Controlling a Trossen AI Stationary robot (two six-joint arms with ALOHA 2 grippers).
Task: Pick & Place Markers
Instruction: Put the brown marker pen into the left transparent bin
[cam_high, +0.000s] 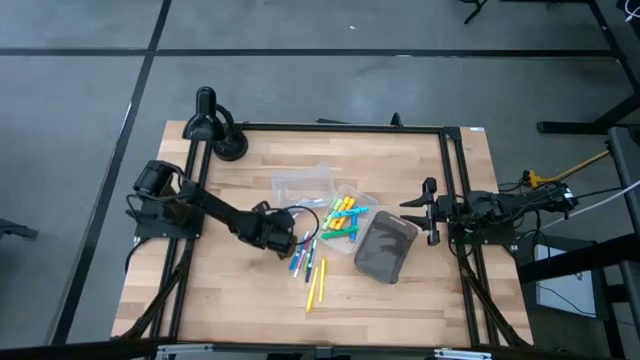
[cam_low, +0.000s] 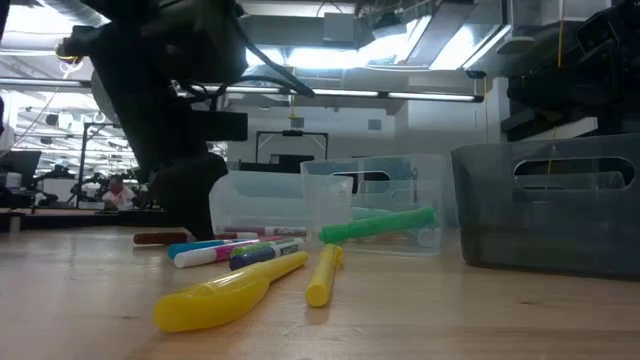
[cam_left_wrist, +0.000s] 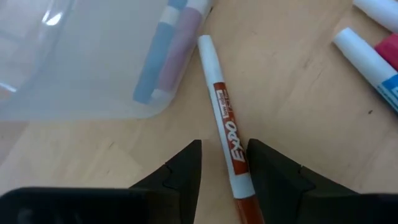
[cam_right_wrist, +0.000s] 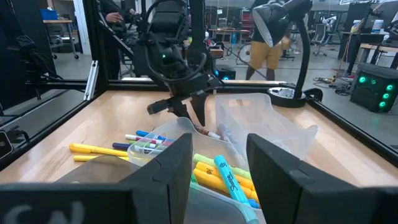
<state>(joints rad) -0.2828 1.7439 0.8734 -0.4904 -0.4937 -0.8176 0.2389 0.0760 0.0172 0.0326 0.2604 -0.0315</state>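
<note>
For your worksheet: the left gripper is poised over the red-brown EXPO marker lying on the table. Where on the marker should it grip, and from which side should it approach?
Grip the EXPO marker across its thin barrel, near the printed label, coming straight down from above. It lies flat on the wooden table with bare wood on both sides, and the left gripper, fingers open, already straddles it; the clear tray sits just apart.

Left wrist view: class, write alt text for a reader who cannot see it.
The left gripper straddles a red-and-white Expo marker lying on the wooden table, its fingers either side, not yet closed. A clear plastic tray lies beside it.
</note>
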